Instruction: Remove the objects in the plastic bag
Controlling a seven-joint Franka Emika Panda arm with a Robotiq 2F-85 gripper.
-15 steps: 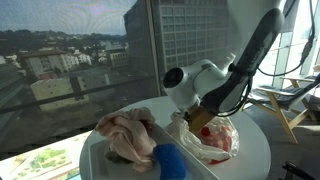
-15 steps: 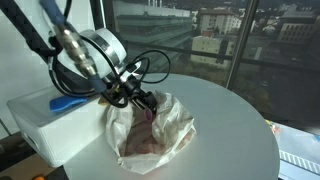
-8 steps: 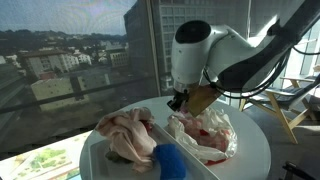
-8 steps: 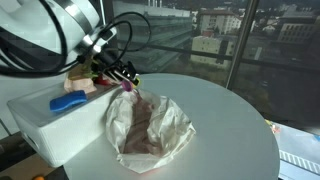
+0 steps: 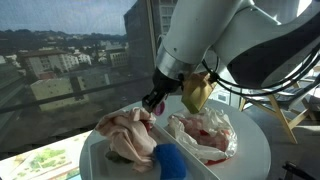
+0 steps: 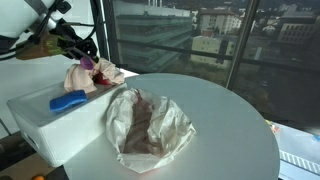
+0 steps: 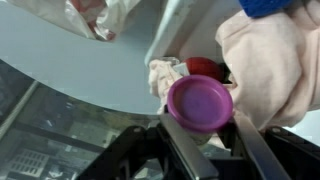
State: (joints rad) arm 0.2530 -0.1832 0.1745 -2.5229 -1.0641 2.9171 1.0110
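Holding a purple round piece (cup or cap, unclear), tool partly closed on it over the white box. Inside lie pink cloth and blue item; plastic bag beside it on desk. Best lowered near the cloth before release, clear of the rim.

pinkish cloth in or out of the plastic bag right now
Out. The pinkish cloth lies on the white box beside the blue item, clear of the plastic bag, which sits apart on the round table.

White, rounded arm, looping black cables, dark jaws
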